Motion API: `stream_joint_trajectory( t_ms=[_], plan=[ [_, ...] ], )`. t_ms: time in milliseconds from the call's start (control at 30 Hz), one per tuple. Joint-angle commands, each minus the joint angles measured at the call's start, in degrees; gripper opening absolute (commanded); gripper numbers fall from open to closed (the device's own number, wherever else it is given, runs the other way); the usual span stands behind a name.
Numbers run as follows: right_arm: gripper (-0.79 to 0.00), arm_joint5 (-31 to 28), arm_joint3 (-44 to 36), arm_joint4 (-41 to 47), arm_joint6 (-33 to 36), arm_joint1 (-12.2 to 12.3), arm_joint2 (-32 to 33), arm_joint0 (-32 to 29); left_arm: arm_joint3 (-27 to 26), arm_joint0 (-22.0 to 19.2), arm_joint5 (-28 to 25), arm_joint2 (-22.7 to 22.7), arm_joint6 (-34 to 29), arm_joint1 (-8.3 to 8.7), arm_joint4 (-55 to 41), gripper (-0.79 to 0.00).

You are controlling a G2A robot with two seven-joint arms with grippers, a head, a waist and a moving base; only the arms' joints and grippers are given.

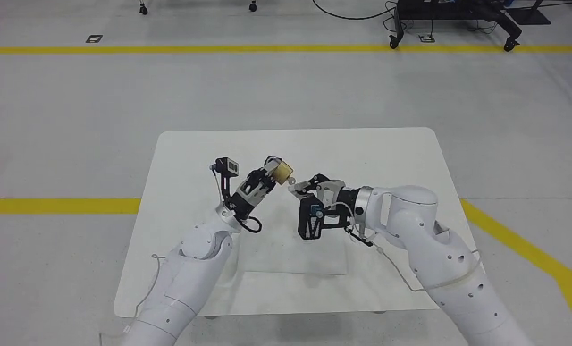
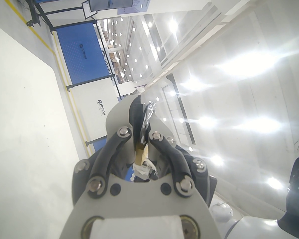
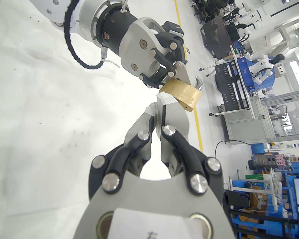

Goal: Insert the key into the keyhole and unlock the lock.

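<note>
A brass padlock [image 1: 282, 172] hangs in the air over the white table [image 1: 384, 149], with my left gripper [image 1: 272, 173] shut on it. The left wrist view has the padlock [image 2: 140, 154] edge-on between that gripper's [image 2: 142, 120] fingers, steel shackle outward. My right gripper [image 1: 296, 184] faces it from the right. In the right wrist view my right gripper [image 3: 161, 103] is shut, its taped tips just short of the padlock's [image 3: 183, 93] lower face. A small round thing between the padlock and those tips seems to be the key's head; its blade is hidden. The left gripper [image 3: 175, 74] grips the padlock's upper half.
Both grippers meet above the table's middle. Bare white tabletop [image 3: 39, 105] spreads around them. Yellow floor lines [image 1: 268, 49] run past the table, and wheeled stands and workbenches [image 3: 239, 95] stand well off.
</note>
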Motion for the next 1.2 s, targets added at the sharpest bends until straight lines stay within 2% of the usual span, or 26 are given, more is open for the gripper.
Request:
stream_joint_trajectory(
  t_ms=[0,33,100,200,367,533,600,833,967,1000,1067,1167],
  plan=[
    [-0.785,0.4,-0.1,0.2,-0.1,0.0,0.0,0.0,0.1,0.1,0.7,-0.2,0.2,-0.08,-1.3,-0.785],
    [-0.785,0.7,-0.3,0.2,-0.3,0.0,0.0,-0.1,0.1,0.1,1.1,-0.3,0.1,-0.12,-2.0,-0.785],
    [-0.656,2.1,-1.1,-0.3,-1.3,0.1,0.2,-0.6,0.4,-0.1,2.7,-0.6,0.3,-0.2,-3.4,-0.785],
    [-0.582,5.1,-2.5,-2.9,-3.3,0.3,0.8,-2.1,0.9,-0.7,5.6,-0.7,0.3,-0.3,-4.8,-0.785],
    [-0.597,8.0,-3.3,-7.2,-5.2,0.7,0.9,-4.0,1.5,-1.2,6.3,-0.5,0.2,-0.52,-4.5,-0.785],
    [-0.566,9.6,-2.4,-10.0,-4.0,0.6,-0.1,-3.6,1.5,-1.3,6.1,-0.2,0.2,-0.7,-3.8,-0.785],
    [-0.526,10.6,-1.9,-10.9,-3.5,0.5,-0.5,-3.2,1.6,-1.3,6.0,-0.1,0.3,-0.74,-3.4,-0.785],
    [-0.517,12.8,-1.4,-12.7,-3.3,0.2,-1.2,-3.0,1.5,-1.1,5.9,-0.1,0.4,-0.88,-2.4,-0.785],
    [-0.551,13.7,-0.6,-13.3,-3.7,0.1,-1.4,-2.7,1.4,-1.0,5.5,-0.1,0.1,-0.95,-2.0,-0.785],
    [-0.585,13.8,-0.4,-13.5,-3.6,0.1,-1.6,-2.5,1.4,-0.9,5.4,-0.1,0.1,-0.97,-1.9,-0.785],
    [-0.763,14.1,0.0,-13.6,-3.6,0.0,-1.8,-2.3,1.4,-0.9,5.4,-0.1,0.0,-1.0,-1.9,-0.785],
    [-0.785,14.2,0.5,-13.6,-3.6,-0.2,-2.1,-2.2,1.4,-0.9,5.4,-0.2,-0.1,-1.03,-1.8,-0.785]
  ],
)
